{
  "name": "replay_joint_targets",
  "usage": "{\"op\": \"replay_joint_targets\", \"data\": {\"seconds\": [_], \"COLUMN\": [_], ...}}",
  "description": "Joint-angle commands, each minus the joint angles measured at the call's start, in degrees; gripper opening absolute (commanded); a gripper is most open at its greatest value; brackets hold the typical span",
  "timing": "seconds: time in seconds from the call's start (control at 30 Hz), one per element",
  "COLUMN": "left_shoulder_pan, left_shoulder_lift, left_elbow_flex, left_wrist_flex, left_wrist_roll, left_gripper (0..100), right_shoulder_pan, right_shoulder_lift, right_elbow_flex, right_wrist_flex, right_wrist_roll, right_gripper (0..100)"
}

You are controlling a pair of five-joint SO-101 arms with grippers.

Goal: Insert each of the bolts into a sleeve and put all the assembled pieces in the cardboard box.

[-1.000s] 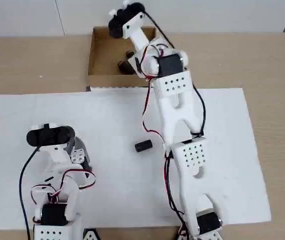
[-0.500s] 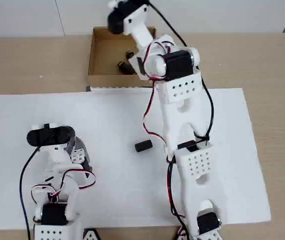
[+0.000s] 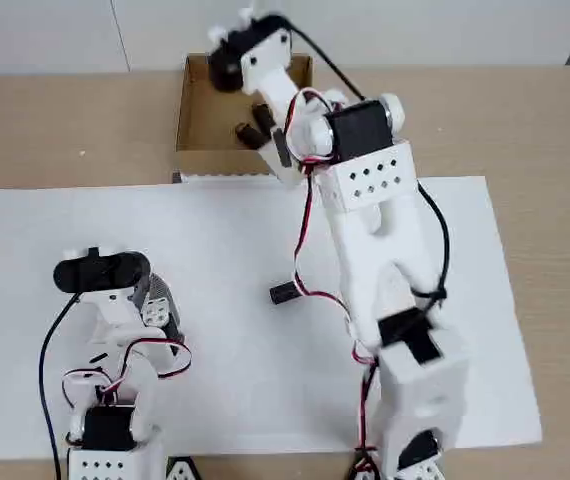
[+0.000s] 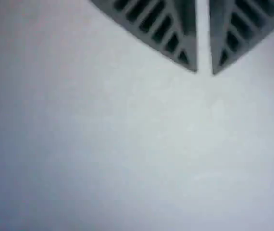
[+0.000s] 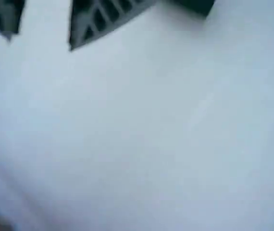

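Hovering the right gripper [image 5: 40, 43], wide and empty, by the open brown cardboard box [image 3: 190, 110] at twelve o'clock, with dark assembled pieces [image 3: 253, 125] inside. Resting the left gripper [image 4: 205, 72], narrowed almost shut, at seven. Likely needing next a reach back to the short black cylinder [image 3: 285, 292], possibly a sleeve, at six o'clock of the box.

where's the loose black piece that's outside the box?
High view: the black piece lies on the white paper between the arms, close beside the right arm, short of the cardboard box.

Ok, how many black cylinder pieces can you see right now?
3. One piece and another lie in the cardboard box; a third on the paper. An arm may hide more.
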Motion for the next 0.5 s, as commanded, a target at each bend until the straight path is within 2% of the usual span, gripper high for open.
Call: {"op": "replay_joint_targets", "data": {"seconds": [0.0, 0.1, 0.3, 0.47], "left_shoulder_pan": [-0.2, -0.2, -0.2, -0.2], "left_shoulder_lift": [-0.5, -0.5, -0.5, -0.5], "left_elbow_flex": [-0.2, -0.2, -0.2, -0.2], "left_wrist_flex": [0.3, 0.3, 0.3, 0.4], "left_wrist_roll": [-0.2, -0.2, -0.2, -0.2], "left_gripper": [1, 1, 1, 1], "right_shoulder_pan": [-0.1, -0.2, -2.6, -4.2], "right_shoulder_lift": [-7.5, -9.9, -11.6, -13.6], "right_elbow_flex": [12.2, 21.5, 35.3, 41.5], "right_wrist_flex": [0.0, 0.0, 0.0, -1.5], "right_wrist_roll": [-0.3, 1.8, 17.3, 23.9], "right_gripper": [7.5, 7.5, 7.6, 10.1]}}
